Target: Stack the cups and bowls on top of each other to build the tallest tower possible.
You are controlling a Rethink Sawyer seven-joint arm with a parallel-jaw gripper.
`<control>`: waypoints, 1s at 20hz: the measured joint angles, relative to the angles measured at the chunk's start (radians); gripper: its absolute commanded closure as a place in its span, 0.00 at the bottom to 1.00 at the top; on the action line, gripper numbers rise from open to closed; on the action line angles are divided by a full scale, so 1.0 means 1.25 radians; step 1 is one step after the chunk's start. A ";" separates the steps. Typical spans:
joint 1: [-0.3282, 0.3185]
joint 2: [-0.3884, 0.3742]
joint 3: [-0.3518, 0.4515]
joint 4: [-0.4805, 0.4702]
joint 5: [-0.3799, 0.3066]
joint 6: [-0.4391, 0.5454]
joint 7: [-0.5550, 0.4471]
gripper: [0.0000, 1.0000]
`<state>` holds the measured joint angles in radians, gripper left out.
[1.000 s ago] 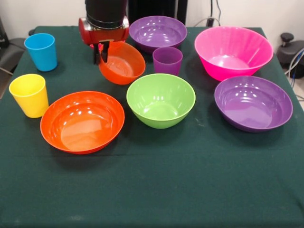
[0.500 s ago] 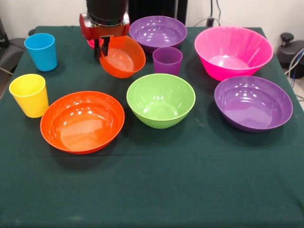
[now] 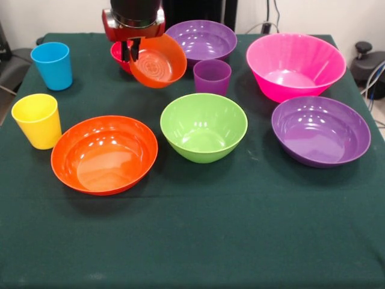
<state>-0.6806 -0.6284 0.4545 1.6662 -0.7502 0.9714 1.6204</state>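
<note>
My gripper (image 3: 131, 53) is shut on the rim of the small orange bowl (image 3: 159, 62), which hangs tilted above the table with its opening facing the camera. Just behind it a small red bowl (image 3: 118, 55) peeks out, mostly hidden. On the cloth stand a blue cup (image 3: 52, 65), a yellow cup (image 3: 38, 120) and a purple cup (image 3: 212, 76). The wide orange bowl (image 3: 104, 154), green bowl (image 3: 203, 127), pink bowl (image 3: 295, 65) and two purple bowls (image 3: 201, 40) (image 3: 320, 130) sit separately. No tower stands anywhere.
A dark green cloth (image 3: 198, 235) covers the table. Dark objects and cables sit off the table at the left edge (image 3: 12, 66) and right edge (image 3: 368, 60).
The gripper has lifted the small orange bowl upward off the table, and the bowl has tipped further toward the camera. The red bowl behind it now shows.
</note>
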 measured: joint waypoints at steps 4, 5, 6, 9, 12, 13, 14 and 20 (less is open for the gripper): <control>-0.002 -0.001 0.003 0.000 0.009 0.037 0.000 1.00; -0.003 -0.002 0.005 0.000 0.012 0.046 0.000 1.00; -0.004 -0.003 0.006 0.000 0.013 0.050 0.000 1.00; -0.006 -0.003 0.008 0.000 0.020 0.068 0.000 1.00; -0.008 -0.003 0.010 0.000 0.026 0.090 0.000 1.00; -0.009 -0.003 0.011 0.000 0.027 0.096 0.000 1.00; -0.011 -0.003 0.012 0.000 0.030 0.107 0.000 1.00; -0.023 -0.003 0.019 0.001 0.037 0.141 0.000 1.00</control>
<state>-0.7090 -0.6320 0.4782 1.6671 -0.7046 1.1476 1.6204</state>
